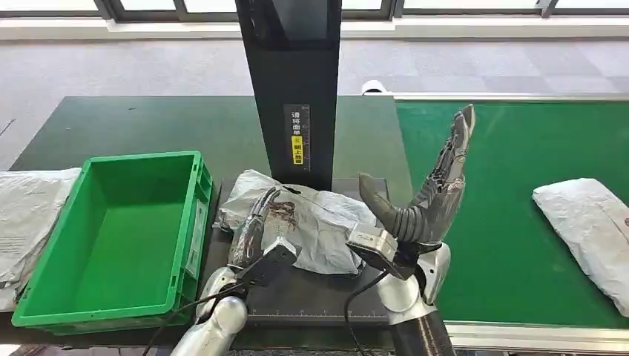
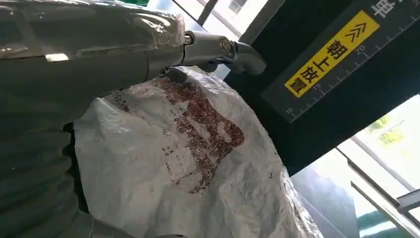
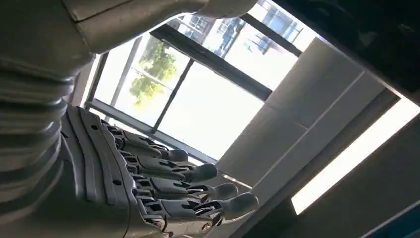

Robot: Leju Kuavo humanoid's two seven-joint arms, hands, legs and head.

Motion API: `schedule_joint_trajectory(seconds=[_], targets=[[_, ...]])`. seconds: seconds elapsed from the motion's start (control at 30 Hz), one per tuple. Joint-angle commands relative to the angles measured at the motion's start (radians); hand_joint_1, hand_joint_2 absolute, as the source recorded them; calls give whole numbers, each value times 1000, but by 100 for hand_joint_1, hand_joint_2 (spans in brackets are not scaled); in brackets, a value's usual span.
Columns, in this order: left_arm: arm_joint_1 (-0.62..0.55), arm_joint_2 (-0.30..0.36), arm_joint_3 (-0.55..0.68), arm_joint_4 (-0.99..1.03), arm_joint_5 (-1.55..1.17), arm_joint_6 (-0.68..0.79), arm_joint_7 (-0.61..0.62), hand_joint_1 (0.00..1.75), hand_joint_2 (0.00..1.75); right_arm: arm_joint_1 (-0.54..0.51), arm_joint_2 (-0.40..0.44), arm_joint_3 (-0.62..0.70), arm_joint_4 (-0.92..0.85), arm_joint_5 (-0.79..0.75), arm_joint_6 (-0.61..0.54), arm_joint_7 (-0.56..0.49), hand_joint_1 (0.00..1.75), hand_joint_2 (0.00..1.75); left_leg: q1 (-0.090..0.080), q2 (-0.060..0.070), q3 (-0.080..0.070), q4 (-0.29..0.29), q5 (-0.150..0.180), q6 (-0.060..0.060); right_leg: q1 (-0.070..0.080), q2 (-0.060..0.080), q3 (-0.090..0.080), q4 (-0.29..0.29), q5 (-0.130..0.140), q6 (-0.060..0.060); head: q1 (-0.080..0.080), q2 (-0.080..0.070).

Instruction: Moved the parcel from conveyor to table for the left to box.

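Note:
A crumpled grey parcel [image 1: 319, 222] with a reddish-brown print lies on the black platform [image 1: 319, 297] at the foot of the black column. My left hand [image 1: 252, 226] rests along the parcel's left side with its fingers stretched over the wrapping. In the left wrist view the fingers reach out above the parcel [image 2: 198, 163]; the thumb's ribbed base is at the lower left. My right hand [image 1: 434, 185] is raised to the right of the parcel, at the conveyor's edge. Its fingers [image 3: 198, 191] are straight and apart, and it holds nothing.
An empty green crate [image 1: 194, 222] stands left of the platform, with grey bags [image 1: 30, 215] beyond it. The black column [image 1: 297, 89] with a yellow label rises just behind the parcel. Another grey parcel [image 1: 586, 222] lies on the green conveyor [image 1: 504, 148] at the right.

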Motion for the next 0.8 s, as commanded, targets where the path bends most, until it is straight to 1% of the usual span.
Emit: schedule_joint_trajectory(seconds=[0.03,0.23,0.33,0.37,0.4,0.43,0.57,0.8], targets=[[-41,39,-38,80,-15,-7,13,0,175,68,9,-32,-5,-3,3,-1,0,175,0,-2,2,-2,1,0,0,-2,3,-2,0,0,0,0],[-32,42,-33,86,-66,0,48,0,175,57,9,0,27,-26,3,-1,0,175,1,-3,4,-5,1,0,1,-3,5,-5,0,-1,0,0],[-45,46,-51,108,-115,-19,79,0,175,38,9,2,48,-35,3,-1,0,175,1,-1,3,-4,1,0,1,-1,4,-4,0,-1,0,0],[-64,51,-80,150,-179,-65,126,73,175,23,9,3,64,-38,3,-1,0,175,0,-1,2,-2,0,0,0,-1,3,-2,0,0,0,0],[-70,49,-90,169,-203,-85,140,162,175,17,9,3,72,-41,3,-1,0,175,0,-1,3,-3,1,0,0,-1,4,-3,0,0,0,0],[-74,47,-97,185,-221,-97,149,175,175,14,9,2,76,-41,3,-1,0,175,0,-1,2,-2,0,0,0,-2,3,-2,0,0,0,0],[-82,45,-104,220,-244,-125,159,175,175,13,9,1,81,-43,3,-1,0,175,0,-1,4,-4,1,0,1,-2,5,-5,1,0,0,0],[-97,33,-93,248,-288,-151,181,175,175,3,9,-2,107,-42,3,-1,0,175,0,0,2,-2,0,0,0,-1,4,-2,0,0,0,0]])
